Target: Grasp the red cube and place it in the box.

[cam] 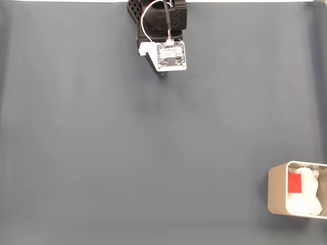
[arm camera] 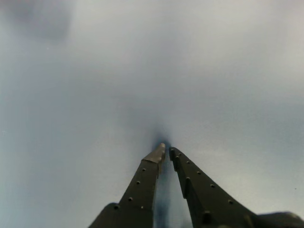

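The red cube (cam: pixel 295 184) lies inside the box (cam: pixel 276 190), on its white padding, at the bottom right of the fixed view. The box is beige with rounded corners and runs off the right edge. My gripper (cam: pixel 162 74) is folded back at the top centre of the fixed view, far from the box, under a white circuit board (cam: pixel 171 55). In the wrist view the gripper (arm camera: pixel 166 149) points down close to the grey mat, its two dark fingertips almost touching with nothing between them.
A plain grey mat (cam: pixel 127 153) covers the whole table. The arm's black base (cam: pixel 153 15) with red and white wires sits at the top edge.
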Controlling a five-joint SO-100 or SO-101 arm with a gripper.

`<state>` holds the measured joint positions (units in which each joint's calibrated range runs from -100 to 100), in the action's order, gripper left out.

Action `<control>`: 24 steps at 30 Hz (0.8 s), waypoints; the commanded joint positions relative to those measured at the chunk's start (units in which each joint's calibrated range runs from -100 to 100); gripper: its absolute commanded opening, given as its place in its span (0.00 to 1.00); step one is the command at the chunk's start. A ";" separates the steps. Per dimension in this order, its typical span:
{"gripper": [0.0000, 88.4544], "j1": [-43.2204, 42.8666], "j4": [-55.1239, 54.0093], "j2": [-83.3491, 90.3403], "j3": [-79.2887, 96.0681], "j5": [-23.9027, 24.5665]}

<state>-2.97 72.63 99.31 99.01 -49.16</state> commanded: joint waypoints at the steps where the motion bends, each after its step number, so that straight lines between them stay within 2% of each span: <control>1: 0.00 -0.09 2.12 0.69 0.81 0.49; 24: 0.00 1.97 3.27 0.61 0.81 0.10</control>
<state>-1.63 74.62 100.00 99.01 -49.11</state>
